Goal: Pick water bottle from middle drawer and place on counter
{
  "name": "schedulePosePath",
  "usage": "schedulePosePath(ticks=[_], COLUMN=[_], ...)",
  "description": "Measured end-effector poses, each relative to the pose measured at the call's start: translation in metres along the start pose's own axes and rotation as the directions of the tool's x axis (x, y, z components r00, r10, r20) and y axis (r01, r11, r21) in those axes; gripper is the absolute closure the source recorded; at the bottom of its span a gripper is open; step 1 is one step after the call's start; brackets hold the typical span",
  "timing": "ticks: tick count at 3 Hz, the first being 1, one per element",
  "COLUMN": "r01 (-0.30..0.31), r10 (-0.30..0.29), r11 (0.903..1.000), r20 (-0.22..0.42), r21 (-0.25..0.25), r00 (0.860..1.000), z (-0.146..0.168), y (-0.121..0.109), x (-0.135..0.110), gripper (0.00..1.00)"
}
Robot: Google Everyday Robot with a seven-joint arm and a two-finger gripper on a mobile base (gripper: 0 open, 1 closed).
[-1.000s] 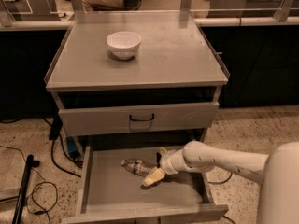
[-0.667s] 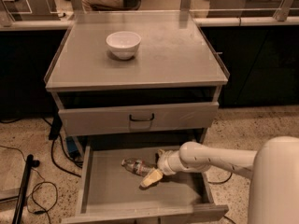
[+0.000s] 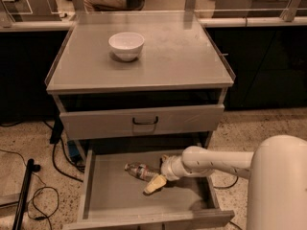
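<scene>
Inside middle drawer (image 3: 115, 200) | gripper's fingers (image 3: 154, 185) apart | beside water bottle (image 3: 138, 170)

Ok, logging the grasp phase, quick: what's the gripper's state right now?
Gripper: looks open, down in the middle drawer at the right end of the water bottle, not clamped on it.

Gripper (image 3: 159, 175) sits low in middle drawer (image 3: 110, 200), arm (image 3: 216, 161) crossing its right side, water bottle (image 3: 138, 170) just left; drawer's left & front floor open from above, upper drawer front (image 3: 144, 121) blocks the back, counter (image 3: 182, 56) open bar bowl (image 3: 126, 45) back-left.
</scene>
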State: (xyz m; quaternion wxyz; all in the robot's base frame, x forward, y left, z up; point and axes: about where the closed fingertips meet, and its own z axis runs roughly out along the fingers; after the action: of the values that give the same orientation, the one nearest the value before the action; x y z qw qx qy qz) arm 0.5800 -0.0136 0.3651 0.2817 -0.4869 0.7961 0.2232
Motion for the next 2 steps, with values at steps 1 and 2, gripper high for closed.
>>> schedulePosePath(ticks=[1, 2], r01=[0.0, 0.0], r10=[0.0, 0.0], r11=[1.0, 1.0], r20=[0.0, 0.0], r21=[0.0, 0.0], r00=[1.0, 1.0], z=[0.0, 0.0001], y=[0.0, 0.0001], x=[0.0, 0.0], gripper=[0.16, 0.4])
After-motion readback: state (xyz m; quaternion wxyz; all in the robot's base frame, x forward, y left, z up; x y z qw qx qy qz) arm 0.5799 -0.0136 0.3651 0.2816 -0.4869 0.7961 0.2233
